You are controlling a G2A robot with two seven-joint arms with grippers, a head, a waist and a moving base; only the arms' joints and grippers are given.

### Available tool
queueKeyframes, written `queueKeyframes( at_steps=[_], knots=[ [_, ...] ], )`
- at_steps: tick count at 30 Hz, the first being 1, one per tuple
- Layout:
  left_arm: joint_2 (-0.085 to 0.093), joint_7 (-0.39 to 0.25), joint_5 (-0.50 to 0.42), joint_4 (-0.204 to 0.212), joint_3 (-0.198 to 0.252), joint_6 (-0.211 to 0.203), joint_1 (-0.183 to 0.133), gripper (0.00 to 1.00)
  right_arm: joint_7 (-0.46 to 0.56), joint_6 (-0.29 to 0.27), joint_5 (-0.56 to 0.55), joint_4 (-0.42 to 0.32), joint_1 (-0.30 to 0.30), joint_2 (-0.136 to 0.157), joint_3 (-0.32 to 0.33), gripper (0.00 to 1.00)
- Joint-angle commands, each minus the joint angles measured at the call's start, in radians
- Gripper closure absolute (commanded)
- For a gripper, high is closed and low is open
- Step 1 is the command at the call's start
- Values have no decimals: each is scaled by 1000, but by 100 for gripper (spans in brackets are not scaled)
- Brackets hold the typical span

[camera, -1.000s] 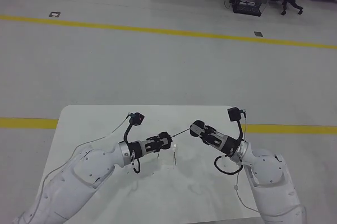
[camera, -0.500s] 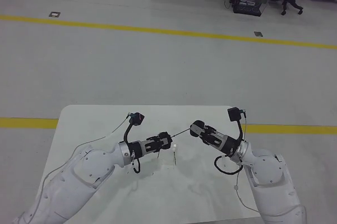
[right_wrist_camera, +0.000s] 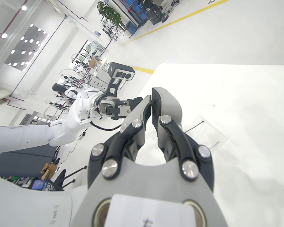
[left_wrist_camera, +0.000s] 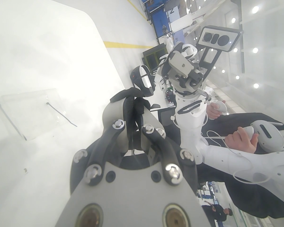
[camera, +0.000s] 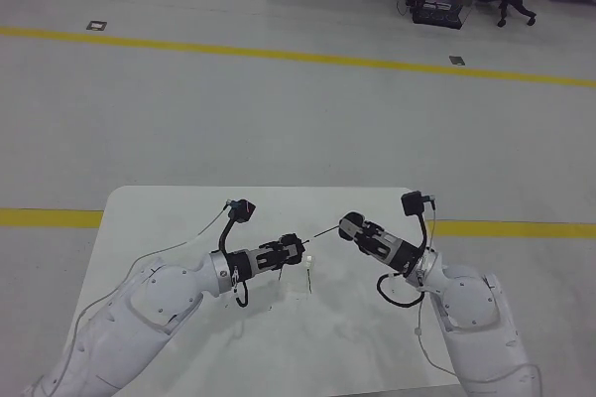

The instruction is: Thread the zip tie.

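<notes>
Counter (camera: 178,213): white, smooth, matt.
Zip tie (camera: 319,234): thin black plastic.
Left end effector (left_wrist_camera: 132,105): matt grey shell, creased black pad covers, bright metal screw heads.
Right end effector (right_wrist_camera: 152,109): matt grey shell, ribbed black rubbery pads (right_wrist_camera: 157,112), polished metal screw heads.
Sleeve (left_wrist_camera: 37,98) on the counter: clear, glossy plastic film.

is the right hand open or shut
Shut: fingertips of the right hand press together, and the zip tie sticks out from it toward the left hand.
</notes>
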Motion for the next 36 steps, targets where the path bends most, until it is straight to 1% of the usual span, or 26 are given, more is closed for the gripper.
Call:
queueKeyframes(
  at_steps=[1, 8, 14, 24, 36],
  knots=[
    [0, 0, 0, 0, 0, 0, 0, 100, -5, 0, -18, -5, 0, 1, -6, 100],
    [0, 0, 0, 0, 0, 0, 0, 100, -5, 0, -18, -5, 0, 1, -6, 100],
    [0, 0, 0, 0, 0, 0, 0, 100, -35, 0, -29, -21, -14, 1, -14, 100],
    [0, 0, 0, 0, 0, 0, 0, 100, -22, 0, 4, -33, -38, 8, 8, 100],
    [0, 0, 0, 0, 0, 0, 0, 100, -30, 0, 31, -48, -59, 15, 24, 100]
  ],
)
